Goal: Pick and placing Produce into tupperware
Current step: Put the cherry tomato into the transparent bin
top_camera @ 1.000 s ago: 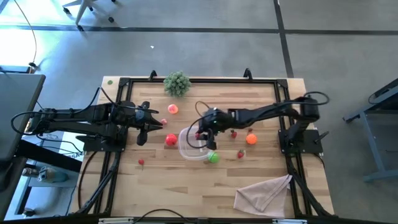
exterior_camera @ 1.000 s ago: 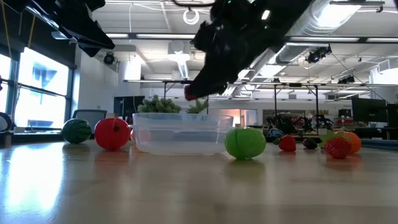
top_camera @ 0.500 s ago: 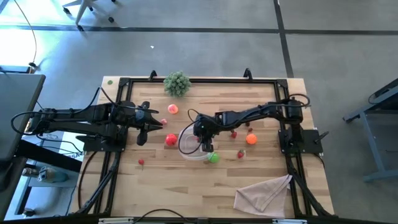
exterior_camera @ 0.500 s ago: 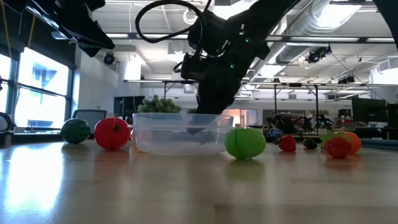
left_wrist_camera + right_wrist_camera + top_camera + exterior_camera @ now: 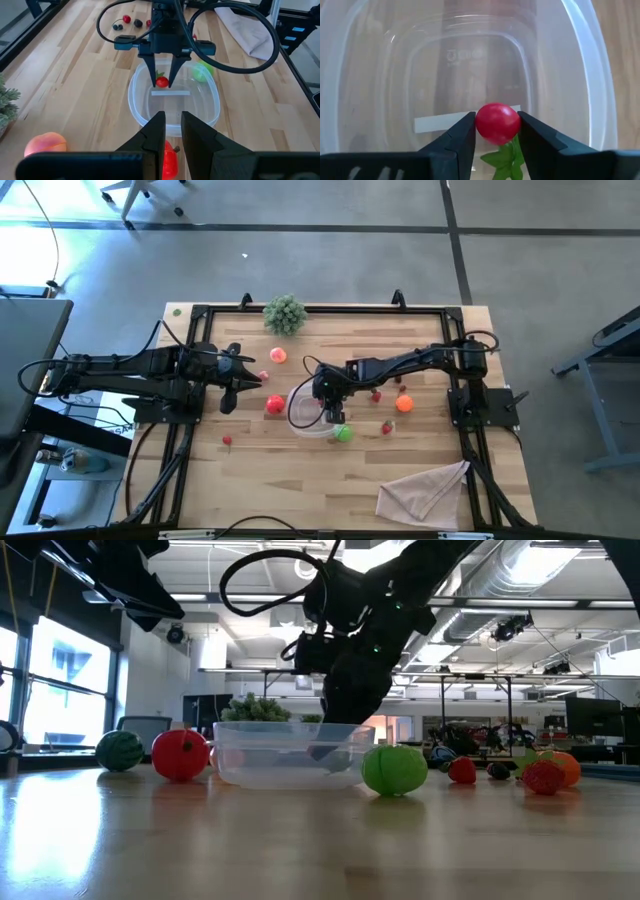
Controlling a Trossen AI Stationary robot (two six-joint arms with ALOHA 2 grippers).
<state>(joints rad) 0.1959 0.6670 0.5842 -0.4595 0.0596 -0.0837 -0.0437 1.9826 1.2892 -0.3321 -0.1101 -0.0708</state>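
The right gripper [image 5: 161,81] is lowered into the tupperware [image 5: 300,420], which sits mid-worktop [image 5: 300,480]. A small red tomato [image 5: 497,122] with green leaves is seen between its jaws, touched on both sides. The left gripper [image 5: 169,131] is held above the worktop near a red fruit [image 5: 274,405], jaws slightly open and empty. A green fruit [image 5: 343,433] lies just beside the tupperware.
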